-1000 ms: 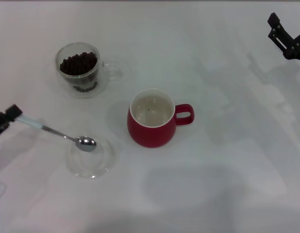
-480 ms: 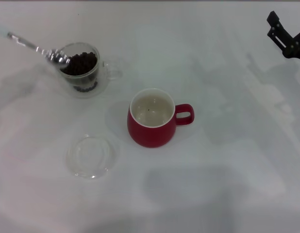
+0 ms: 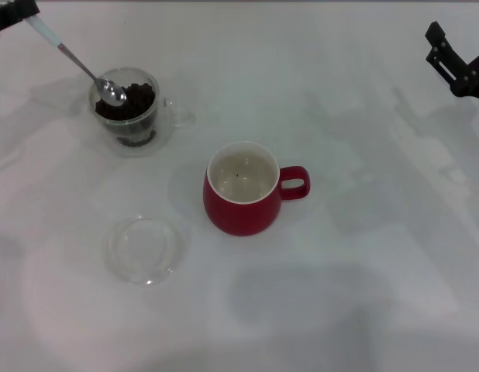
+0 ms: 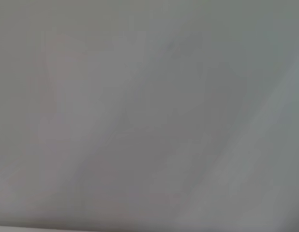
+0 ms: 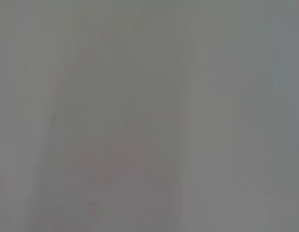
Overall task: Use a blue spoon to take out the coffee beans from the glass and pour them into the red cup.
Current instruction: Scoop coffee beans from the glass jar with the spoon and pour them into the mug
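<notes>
Left hand (image 3: pixel 8 15): at the far left corner of the head view, closed on the pale handle end of the spoon (image 3: pixel 77 60).

Spoon axis: runs from the hand down and toward the robot, slanting to the right; its silver bowl sits at the rim of the glass (image 3: pixel 125 111), just over the beans (image 3: pixel 131 101).

Beans: a dark heap filling the upper part of the glass; none are seen on the spoon.

Cup (image 3: pixel 243 188): on the desk (image 3: pixel 363 294), well apart from the left hand, nearer the robot and to the right, past the glass; loop handle points right, white inside nearly bare.

Nearer arm: the left, by far.

Right hand (image 3: pixel 456 66): parked at the far right edge, well apart from everything; its grip is open.

Saucer (image 3: pixel 145 249): clear, flat, nearer the robot than the glass.

Step, as judged: bringing the spoon over to the glass to scoop, then carrying right and nearer to the cup.
</notes>
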